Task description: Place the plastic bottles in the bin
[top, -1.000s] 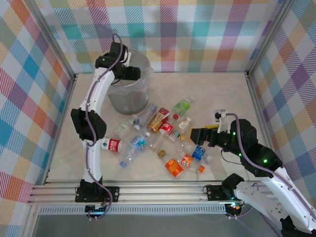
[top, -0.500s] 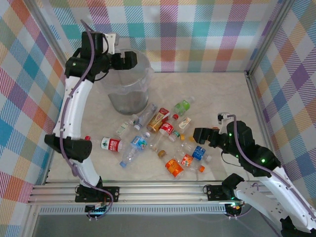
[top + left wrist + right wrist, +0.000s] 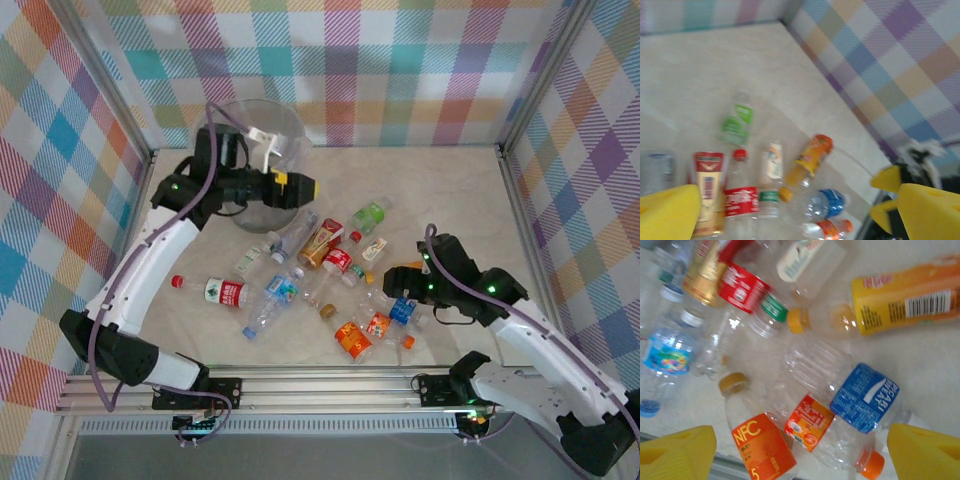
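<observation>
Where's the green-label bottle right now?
In the top view the green-label bottle lies right of centre, just beyond the white-label bottle and to the right of the gold-label bottle.

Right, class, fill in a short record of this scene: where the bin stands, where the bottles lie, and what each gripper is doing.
bin: upright, far left of the table
plastic bottles: lying scattered mid-table, none gripped
left gripper: open, empty, raised by the bin
right gripper: open, low over the blue-labelled bottle and the orange NFC bottle
task: bottles on the table not yet binned
</observation>
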Controlling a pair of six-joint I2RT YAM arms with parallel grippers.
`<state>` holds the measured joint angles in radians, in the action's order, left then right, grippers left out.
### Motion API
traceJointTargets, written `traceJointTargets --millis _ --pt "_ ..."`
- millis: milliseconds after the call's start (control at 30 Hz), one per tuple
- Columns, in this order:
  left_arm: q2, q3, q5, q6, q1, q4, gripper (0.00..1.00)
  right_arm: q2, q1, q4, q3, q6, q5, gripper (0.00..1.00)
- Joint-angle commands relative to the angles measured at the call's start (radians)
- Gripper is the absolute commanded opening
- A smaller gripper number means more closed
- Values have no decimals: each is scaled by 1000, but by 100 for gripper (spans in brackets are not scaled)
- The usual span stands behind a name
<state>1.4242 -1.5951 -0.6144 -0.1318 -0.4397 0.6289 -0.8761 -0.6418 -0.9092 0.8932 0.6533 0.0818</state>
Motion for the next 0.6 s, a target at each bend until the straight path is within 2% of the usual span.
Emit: traceJointTargets --millis 0,200,300,433,567 --pt "-30 58 -88 -26 -47 -165 100 -30 -4 -63 -28 40 -26 85" --pt "-39 210 -62 -89 -90 -305 100 -42 -15 -10 -92 31 -143 80" --pt "-41 230 -31 -68 -115 -280 100 -44 -50 -3 -136 49 -99 72" --pt "-40 216 15 -14 -157 -219 100 -42 -94 84 -200 66 -111 72" --pt "-34 217 43 -7 -165 -212 100 -92 -148 90 -211 81 -53 72"
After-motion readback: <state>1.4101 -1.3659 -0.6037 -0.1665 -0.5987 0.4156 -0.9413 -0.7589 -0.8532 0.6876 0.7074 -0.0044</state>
